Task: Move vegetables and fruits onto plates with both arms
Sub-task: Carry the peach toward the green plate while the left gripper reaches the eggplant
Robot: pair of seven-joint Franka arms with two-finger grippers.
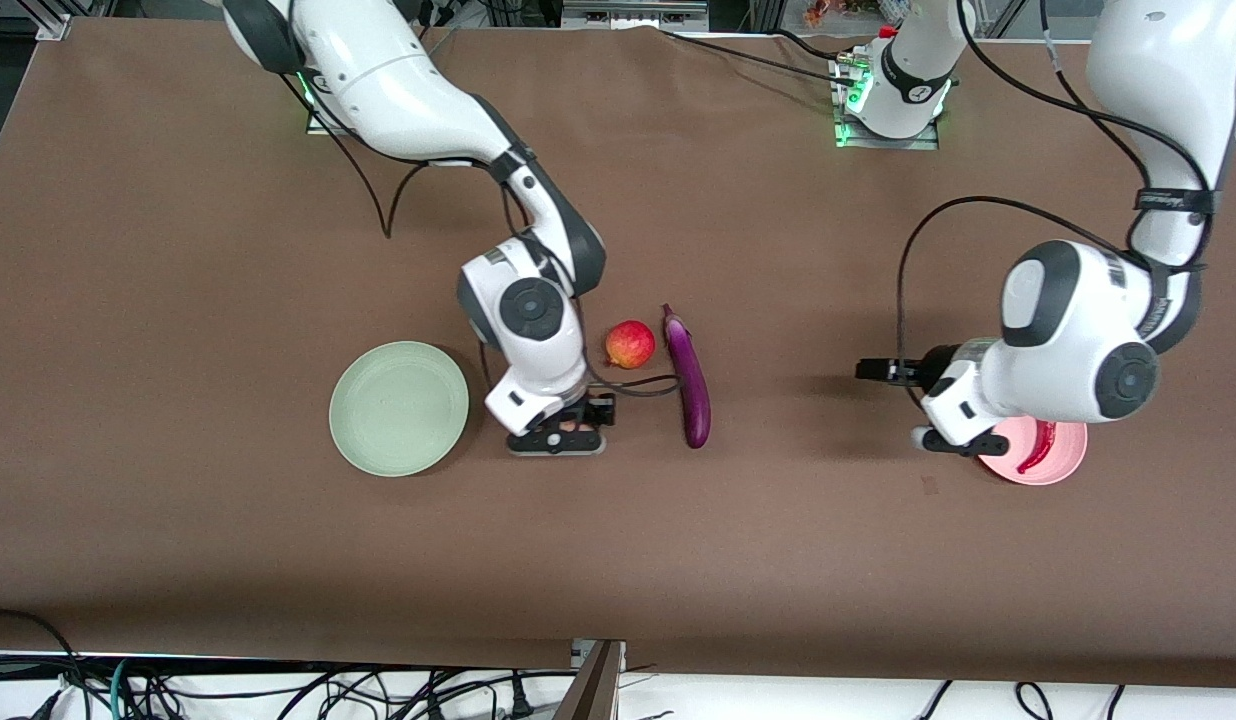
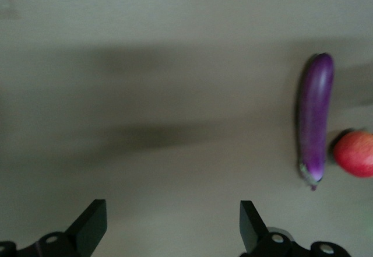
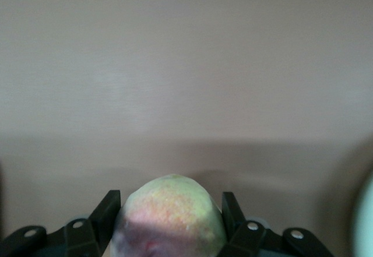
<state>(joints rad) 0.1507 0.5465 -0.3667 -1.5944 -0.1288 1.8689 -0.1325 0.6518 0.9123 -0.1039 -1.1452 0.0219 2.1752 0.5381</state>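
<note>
The peach (image 3: 170, 216) is gripped between the fingers of the right gripper (image 1: 563, 428), low over the table (image 1: 178, 250) between the green plate (image 1: 399, 407) and the eggplant (image 1: 689, 377). The red fruit (image 1: 630, 344) lies just beside the eggplant's stem end. The left gripper (image 2: 172, 225) is held open beside the pink plate (image 1: 1063, 455), on which the chili (image 1: 1038, 447) is seen.

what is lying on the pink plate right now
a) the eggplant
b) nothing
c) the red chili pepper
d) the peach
c, the red chili pepper lies on the pink plate, while the eggplant is on the table and the peach sits between the right gripper's fingers.
</note>
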